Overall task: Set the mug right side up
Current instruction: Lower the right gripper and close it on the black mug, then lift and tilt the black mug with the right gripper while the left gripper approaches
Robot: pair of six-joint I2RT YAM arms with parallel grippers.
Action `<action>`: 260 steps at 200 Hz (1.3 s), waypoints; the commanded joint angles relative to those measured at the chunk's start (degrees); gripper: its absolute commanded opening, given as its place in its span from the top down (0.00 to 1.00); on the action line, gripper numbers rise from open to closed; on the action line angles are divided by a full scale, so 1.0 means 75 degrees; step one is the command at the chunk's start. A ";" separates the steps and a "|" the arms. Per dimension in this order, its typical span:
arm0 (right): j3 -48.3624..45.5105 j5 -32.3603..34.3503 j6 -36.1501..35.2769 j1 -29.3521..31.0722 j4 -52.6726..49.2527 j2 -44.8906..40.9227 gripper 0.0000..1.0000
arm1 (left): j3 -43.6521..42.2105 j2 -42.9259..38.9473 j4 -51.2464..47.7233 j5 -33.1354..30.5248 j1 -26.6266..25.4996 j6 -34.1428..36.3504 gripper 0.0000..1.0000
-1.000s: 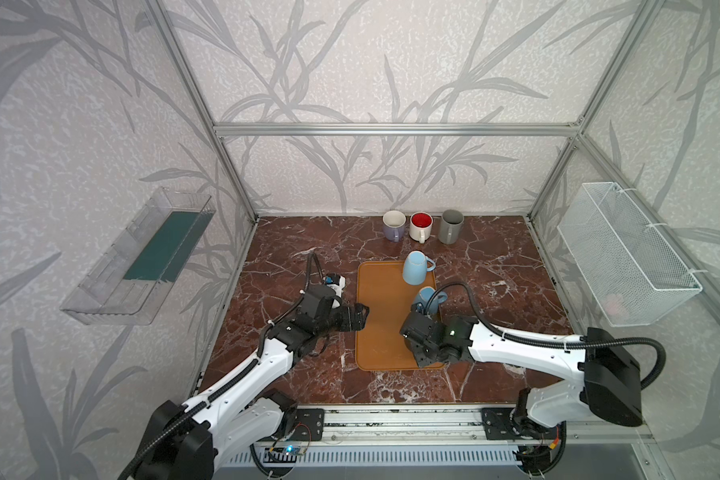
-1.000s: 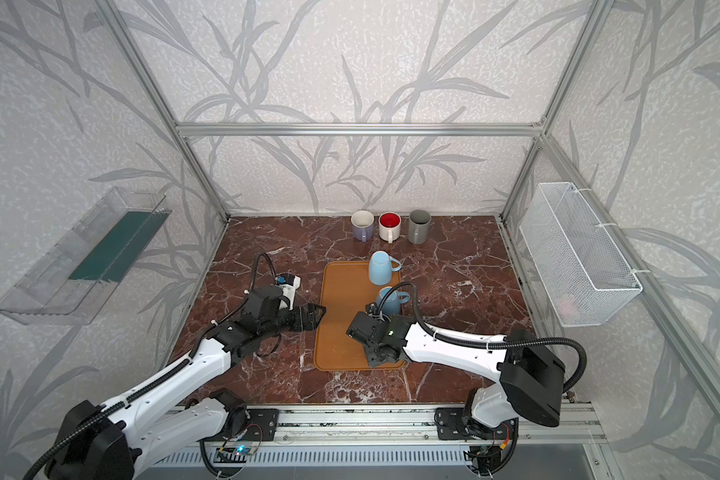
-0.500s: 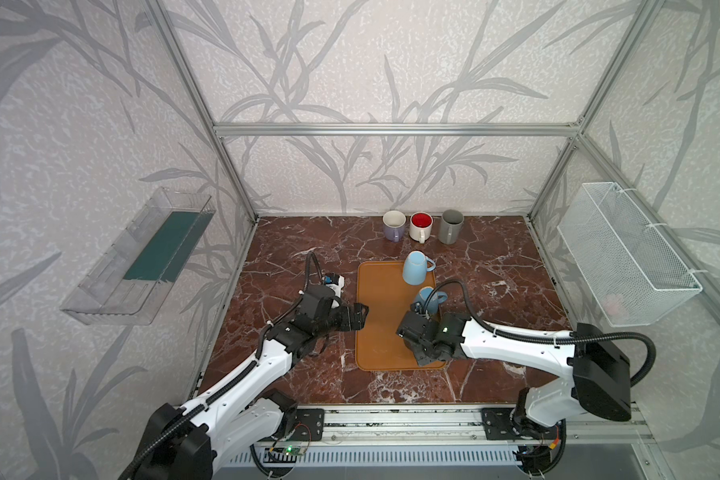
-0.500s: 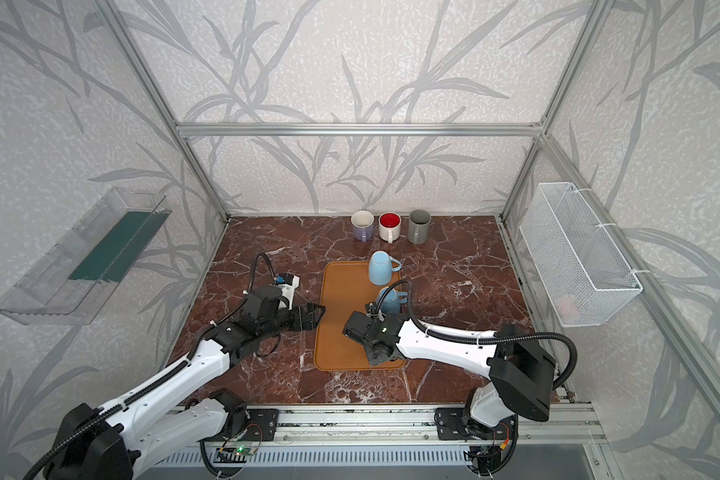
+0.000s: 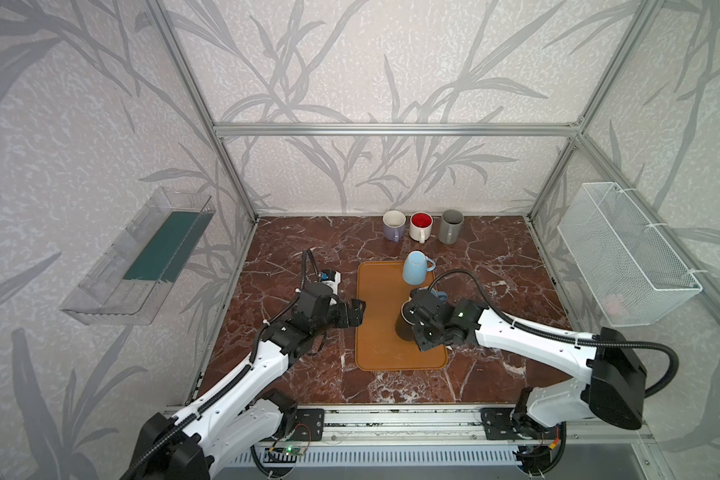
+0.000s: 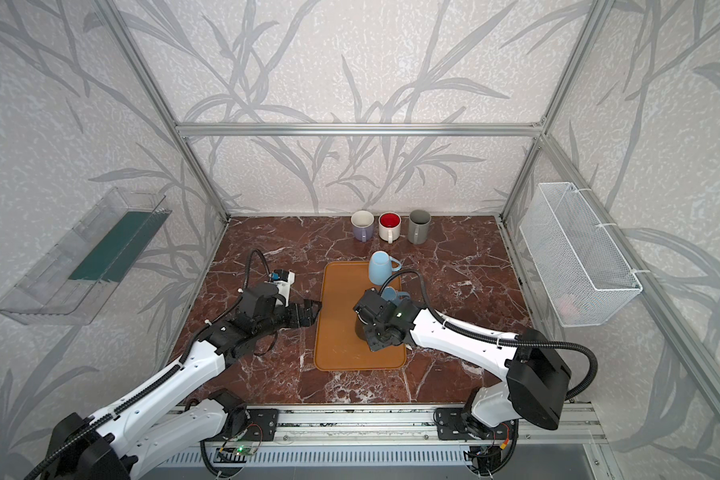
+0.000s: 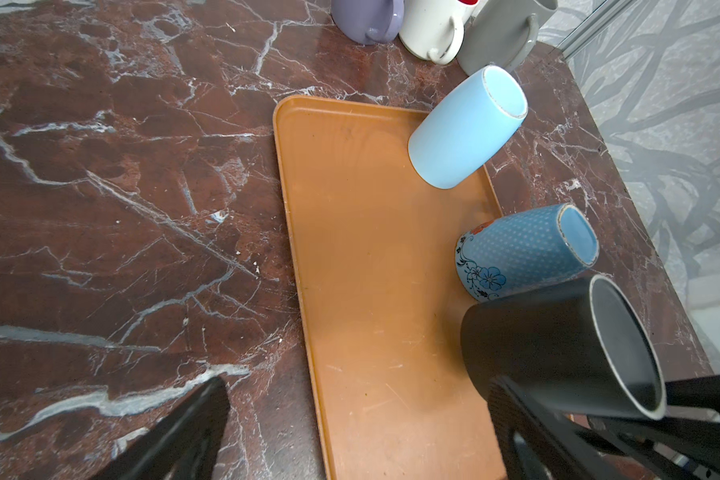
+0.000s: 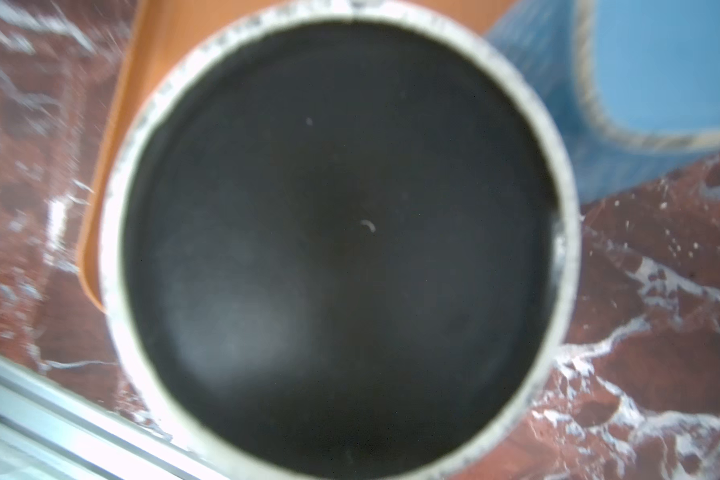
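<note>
A black mug point(image 5: 404, 328) point(image 6: 360, 328) is held upside down just above the orange tray point(image 5: 377, 291), its white-ringed base point(image 8: 341, 249) filling the right wrist view. My right gripper point(image 5: 417, 321) point(image 6: 371, 322) sits against the mug's right side and over its base, shut on the mug. Its fingertips and the mug's handle are hidden. In the left wrist view the black mug point(image 7: 558, 345) appears beside the gripper's dark bars. My left gripper point(image 5: 356, 312) point(image 7: 350, 436) hangs open and empty at the tray's left edge.
A light blue mug point(image 5: 416, 268) and a patterned blue mug point(image 7: 524, 249) stand upside down on the tray. Lavender point(image 5: 393, 225), white-and-red point(image 5: 420, 226) and grey point(image 5: 450, 225) mugs stand upright at the back. A wire basket point(image 5: 624, 253) hangs right, a clear shelf point(image 5: 142, 257) left.
My right gripper has narrowed its jaws on the black mug and lifted it a little. The left arm has hardly moved.
</note>
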 commanded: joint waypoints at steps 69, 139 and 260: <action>-0.0809 -0.3153 -0.0585 -0.1552 0.3831 -0.0538 1.00 | 0.0512 -0.0183 -0.0210 0.0347 -0.0018 -0.0022 0.01; -0.0816 -0.5188 -0.0318 -0.2509 0.6095 0.0091 1.00 | 0.0471 -0.0519 0.0024 0.1421 -0.0019 -0.0441 0.01; -0.0280 -0.6585 0.1054 -0.2679 0.8594 0.0939 1.00 | -0.0215 -0.0524 0.2306 0.3542 0.0386 -0.1495 0.07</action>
